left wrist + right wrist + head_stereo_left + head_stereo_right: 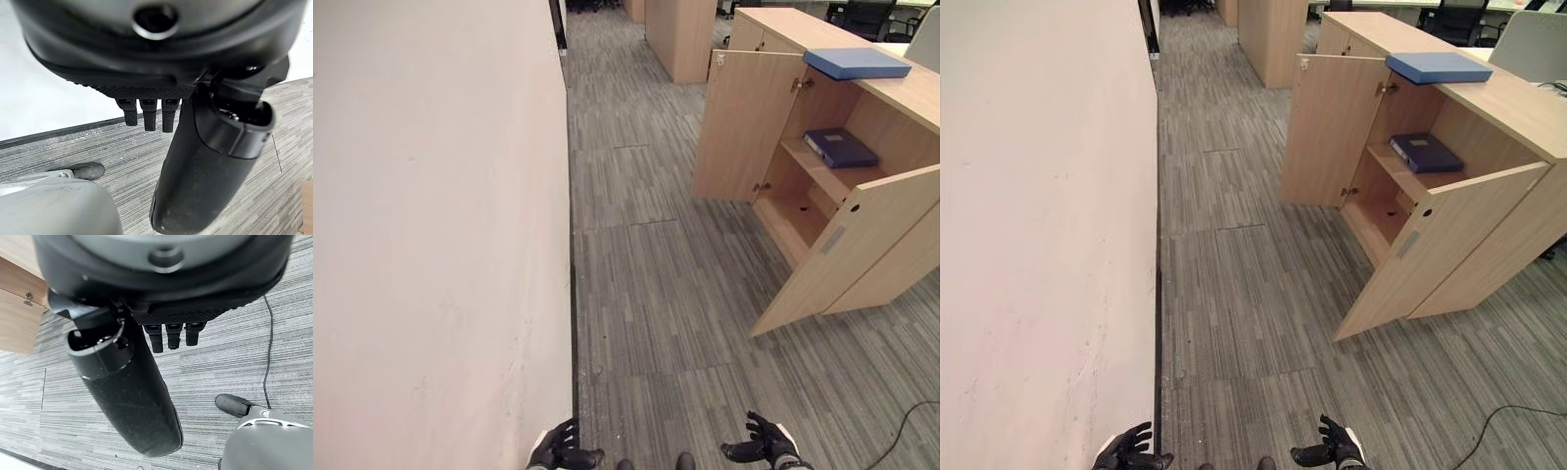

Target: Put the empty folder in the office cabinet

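Lying atop the open cabinet, blue folder

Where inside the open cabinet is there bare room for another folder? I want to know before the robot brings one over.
The shelf holds a dark blue folder toward its far side; the near end, by the hinged door, is bare. The bottom compartment below looks bare too. On the cabinet top, a light blue folder sits at the front edge; bare wood runs beside it.

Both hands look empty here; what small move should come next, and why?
Probably step toward the cabinet: its doors stand open, the light blue folder lies on top, and the left hand and right hand hang open and empty, far from it.
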### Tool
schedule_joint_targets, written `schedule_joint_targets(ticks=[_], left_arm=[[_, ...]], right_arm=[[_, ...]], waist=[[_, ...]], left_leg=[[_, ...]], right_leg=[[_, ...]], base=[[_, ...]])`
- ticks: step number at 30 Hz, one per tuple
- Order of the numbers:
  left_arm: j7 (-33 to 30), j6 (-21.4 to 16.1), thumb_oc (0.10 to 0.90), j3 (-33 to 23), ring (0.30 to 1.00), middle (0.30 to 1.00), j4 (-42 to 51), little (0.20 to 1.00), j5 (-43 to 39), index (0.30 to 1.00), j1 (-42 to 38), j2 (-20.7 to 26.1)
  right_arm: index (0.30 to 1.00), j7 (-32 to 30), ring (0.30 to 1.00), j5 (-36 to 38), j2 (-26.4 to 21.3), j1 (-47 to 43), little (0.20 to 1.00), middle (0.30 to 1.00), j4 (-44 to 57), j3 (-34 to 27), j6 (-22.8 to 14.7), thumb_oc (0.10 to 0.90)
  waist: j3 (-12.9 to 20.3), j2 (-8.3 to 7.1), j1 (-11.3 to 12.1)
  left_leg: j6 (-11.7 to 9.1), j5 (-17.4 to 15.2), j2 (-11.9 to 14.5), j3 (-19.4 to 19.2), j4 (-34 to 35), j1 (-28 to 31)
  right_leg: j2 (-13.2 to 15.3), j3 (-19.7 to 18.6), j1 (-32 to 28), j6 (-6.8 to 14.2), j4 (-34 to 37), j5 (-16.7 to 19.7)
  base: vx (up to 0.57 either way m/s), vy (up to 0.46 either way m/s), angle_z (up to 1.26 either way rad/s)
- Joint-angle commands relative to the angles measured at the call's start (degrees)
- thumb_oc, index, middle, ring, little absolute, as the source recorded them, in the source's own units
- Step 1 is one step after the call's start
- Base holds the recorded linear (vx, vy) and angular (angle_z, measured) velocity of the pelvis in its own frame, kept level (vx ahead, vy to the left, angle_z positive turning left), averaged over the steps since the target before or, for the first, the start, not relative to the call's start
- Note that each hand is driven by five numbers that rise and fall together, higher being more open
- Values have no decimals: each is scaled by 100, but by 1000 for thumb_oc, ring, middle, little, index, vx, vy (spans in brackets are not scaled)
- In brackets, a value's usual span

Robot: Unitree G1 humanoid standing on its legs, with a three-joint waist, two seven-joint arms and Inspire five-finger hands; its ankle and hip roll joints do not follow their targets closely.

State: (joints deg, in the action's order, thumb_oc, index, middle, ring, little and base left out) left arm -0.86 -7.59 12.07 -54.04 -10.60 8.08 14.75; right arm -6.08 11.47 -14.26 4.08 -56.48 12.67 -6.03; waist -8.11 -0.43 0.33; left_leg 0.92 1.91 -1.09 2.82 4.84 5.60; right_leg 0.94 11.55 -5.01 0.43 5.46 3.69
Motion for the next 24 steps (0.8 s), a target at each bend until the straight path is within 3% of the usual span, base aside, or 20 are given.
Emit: schedule_joint_targets(ticks=[1,16,21,23,24], left_arm=[[-138,-270,800,69,900,900,-148,900,-16,900,-467,69],[-138,-218,800,96,900,900,-138,900,-23,900,-511,98],[-151,-230,800,70,900,900,-147,900,-113,900,-589,124],[-153,-220,800,64,900,900,-146,900,-148,900,-607,116],[-153,-220,800,63,900,900,-146,900,-148,900,-609,116]], right_arm=[[900,-88,900,141,-247,-349,900,900,168,37,-273,800],[900,-94,900,208,-287,-333,900,900,193,-6,-261,800],[900,-77,900,257,-357,-343,900,900,255,-21,-295,800],[900,-61,900,261,-408,-334,900,900,317,-20,-301,800],[900,-61,900,261,-408,-335,900,900,318,-20,-300,800]], waist=[[-97,-45,81],[-137,-54,43],[-271,-117,28],[-405,-149,50],[-405,-146,45]], left_leg=[[-257,-324,204,-194,16,233],[-337,-385,318,-126,-227,187],[-498,-584,354,-127,-1125,-195],[-606,-498,289,-25,-1900,-519],[-606,-509,290,-19,-1923,-534]], right_leg=[[193,40,-378,481,-46,-610],[68,1,-444,345,-58,-737],[19,-46,-442,232,-78,-791],[-3,-109,-514,148,-93,-820],[-6,-104,-511,147,-94,-821]], base=[[0,0,0],[4,-37,2],[-22,-102,3],[-15,-104,10],[2,-100,14]])
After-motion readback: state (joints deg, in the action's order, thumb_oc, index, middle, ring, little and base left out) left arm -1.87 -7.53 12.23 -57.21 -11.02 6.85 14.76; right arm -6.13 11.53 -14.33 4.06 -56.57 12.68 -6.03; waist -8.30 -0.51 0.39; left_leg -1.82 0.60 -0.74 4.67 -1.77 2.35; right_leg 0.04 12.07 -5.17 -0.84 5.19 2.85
